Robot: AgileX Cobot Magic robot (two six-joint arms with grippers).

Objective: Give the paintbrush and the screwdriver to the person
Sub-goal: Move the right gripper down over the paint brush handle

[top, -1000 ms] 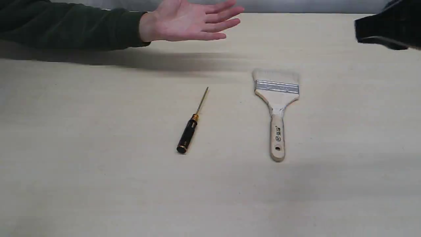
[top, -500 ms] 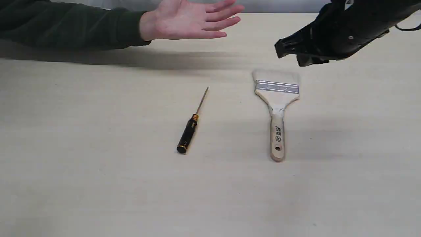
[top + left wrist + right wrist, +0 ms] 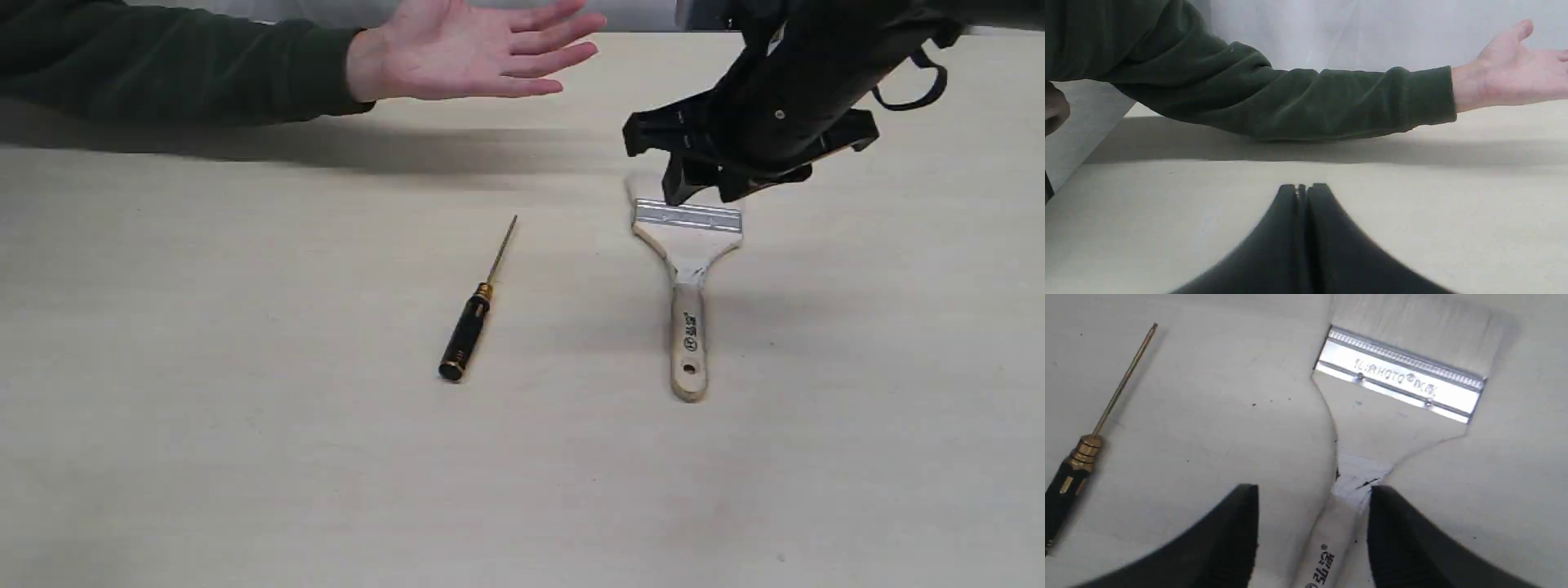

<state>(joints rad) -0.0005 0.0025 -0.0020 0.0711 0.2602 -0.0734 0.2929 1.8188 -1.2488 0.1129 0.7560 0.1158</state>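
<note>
The paintbrush [image 3: 688, 269] lies flat on the table, bristles toward the far edge, handle toward the near edge. My right gripper [image 3: 660, 167] hangs open above its bristle end and hides part of the bristles. In the right wrist view the right gripper [image 3: 1312, 490] straddles the brush neck from above, apart from the paintbrush [image 3: 1400, 379]. The screwdriver [image 3: 473, 314] lies to the left, also seen as the screwdriver [image 3: 1081, 449]. The person [image 3: 473, 53] holds an open palm above the far left of the table. My left gripper [image 3: 1302, 188] is shut and empty, well above the table.
The pale table [image 3: 245, 449] carries only the two tools. The person's dark green sleeve [image 3: 1290, 102] stretches across the far side, just above the tabletop. A pale wall stands behind the table's far edge [image 3: 637, 33].
My right arm has come in from the upper right, moving left and down until its open gripper hangs over the brush's bristle end. Hand, brush and screwdriver have not moved.
</note>
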